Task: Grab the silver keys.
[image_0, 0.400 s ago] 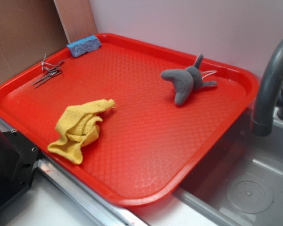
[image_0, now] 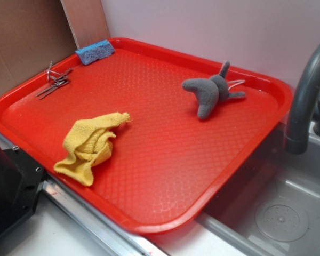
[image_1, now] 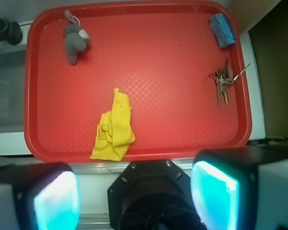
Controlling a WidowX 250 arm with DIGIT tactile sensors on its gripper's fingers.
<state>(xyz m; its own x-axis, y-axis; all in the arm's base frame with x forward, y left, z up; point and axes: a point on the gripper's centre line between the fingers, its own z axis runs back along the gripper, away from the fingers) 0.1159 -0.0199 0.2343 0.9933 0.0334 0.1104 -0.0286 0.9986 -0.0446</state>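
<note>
The silver keys (image_0: 54,82) lie flat on the red tray (image_0: 165,160) near its far left edge. In the wrist view the keys (image_1: 223,81) lie at the tray's right side. My gripper (image_1: 134,201) is open and empty. Its two fingertips (image_1: 55,201) stand wide apart at the bottom of the wrist view, high above and outside the tray's near rim (image_1: 144,154). The gripper itself does not show in the exterior view.
A crumpled yellow cloth (image_0: 90,145) lies near the tray's front left. A grey plush toy (image_0: 210,92) lies at the far right. A blue sponge (image_0: 95,52) sits in the far left corner. A sink (image_0: 282,213) and dark faucet (image_0: 304,101) are to the right.
</note>
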